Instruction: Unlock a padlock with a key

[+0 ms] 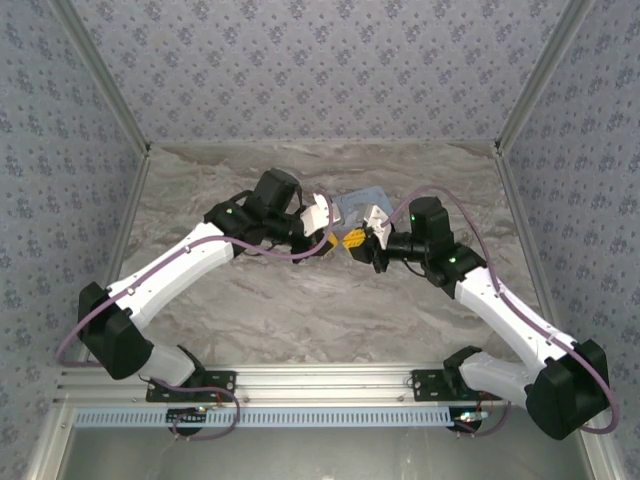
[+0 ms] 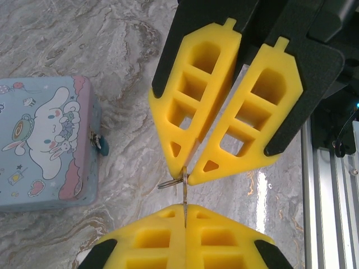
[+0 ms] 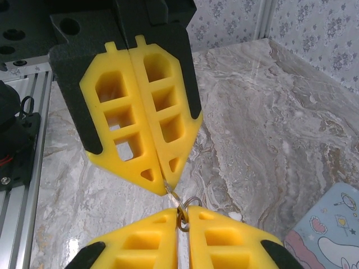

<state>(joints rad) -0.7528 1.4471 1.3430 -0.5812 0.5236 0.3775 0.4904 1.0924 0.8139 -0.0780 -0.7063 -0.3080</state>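
Both grippers meet tip to tip above the marble table. My left gripper (image 2: pixel 185 208) is shut on the thin blade of the key (image 2: pixel 184 193). My right gripper (image 3: pixel 183 212) is slightly open around the key's head, with the key ring (image 3: pixel 182 218) between its fingertips. In the top view the left gripper (image 1: pixel 335 243) and right gripper (image 1: pixel 360 240) touch at mid table. The tiny blue padlock (image 2: pixel 102 147) hangs on the side of a light-blue cartoon tin (image 2: pixel 39 140), off to the left of the fingers and apart from them.
The tin (image 1: pixel 360 198) lies just behind the joined grippers, and its corner (image 3: pixel 331 230) shows in the right wrist view. Patterned walls enclose the marble table (image 1: pixel 300 310) on three sides. An aluminium rail (image 1: pixel 330 380) runs along the near edge.
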